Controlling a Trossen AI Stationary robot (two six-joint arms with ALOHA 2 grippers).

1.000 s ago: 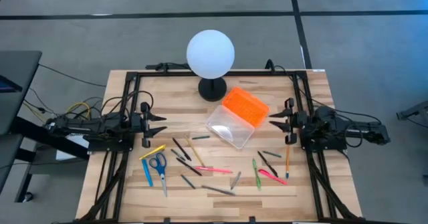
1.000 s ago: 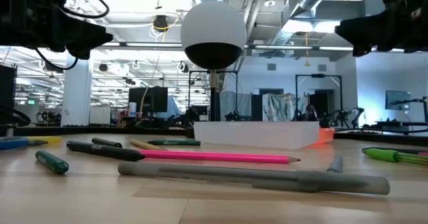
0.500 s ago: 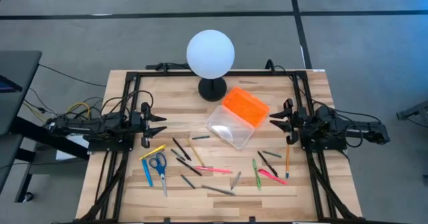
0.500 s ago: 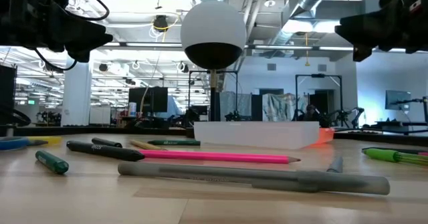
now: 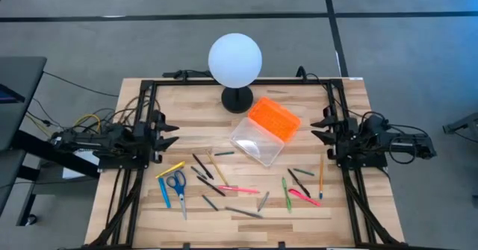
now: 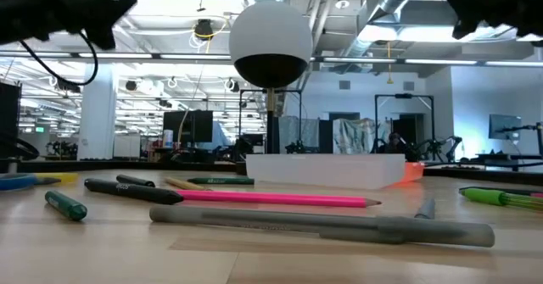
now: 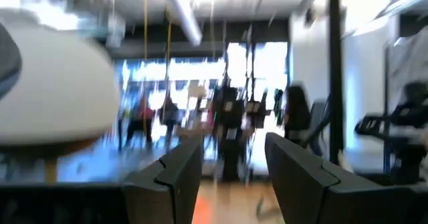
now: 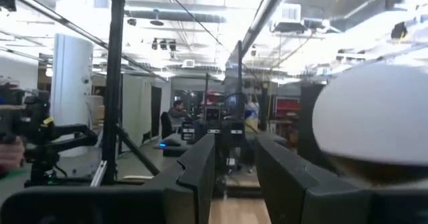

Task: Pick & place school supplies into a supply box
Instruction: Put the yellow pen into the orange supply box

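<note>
Both grippers, left (image 5: 166, 136) and right (image 5: 320, 126), gape empty; orange pencil (image 5: 321, 179) lies lengthwise just below the right.

Supply box (image 5: 266, 130): clear plastic body, bright orange ribbed lid swung open, lying diagonally at the worktop's middle; nothing visible inside.
School supplies (image 5: 224, 184): pens, pencils and markers in black, pink, green, orange, yellow, scattered flat on the wood near the box.
Scissors (image 5: 178, 186): blue-handled, lying beside a blue marker.

lamp (image 5: 235, 60) behind box (image 5: 265, 129), pens (image 5: 224, 188) in front
</note>
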